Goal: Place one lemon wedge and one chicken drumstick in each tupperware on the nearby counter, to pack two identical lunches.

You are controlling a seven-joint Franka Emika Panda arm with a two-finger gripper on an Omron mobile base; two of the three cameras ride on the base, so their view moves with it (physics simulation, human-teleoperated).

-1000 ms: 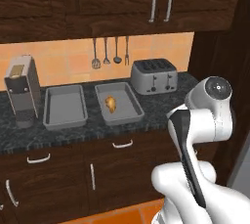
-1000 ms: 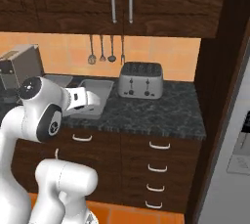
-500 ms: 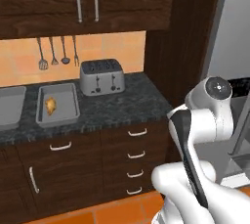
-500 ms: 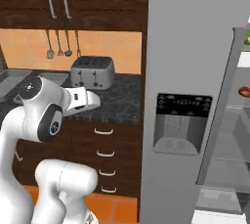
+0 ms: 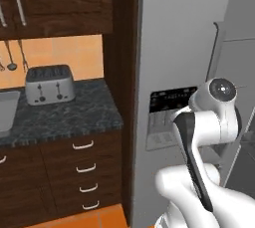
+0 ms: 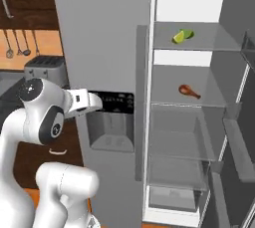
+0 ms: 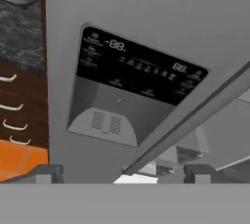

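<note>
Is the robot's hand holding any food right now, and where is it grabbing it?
No, nothing is held. The gripper is open and empty, facing the fridge's dispenser panel. The lemon wedge and drumstick sit on fridge shelves.

The bench point(image 5: 64, 117) carried a toaster point(image 5: 49, 83). One fridge shelf point(image 6: 199, 43) held a wedge point(image 6: 182, 36); the shelf below point(image 6: 169, 100) held a drumstick point(image 6: 189, 91).

wedge point(image 6: 183, 36) shelf above drumstick point(image 6: 189, 91) shelf

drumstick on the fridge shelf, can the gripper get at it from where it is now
Probably not yet. The drumstick lies on a shelf in the open fridge compartment with nothing in front of it, but the gripper faces the dispenser panel on the closed door, off to one side.
</note>
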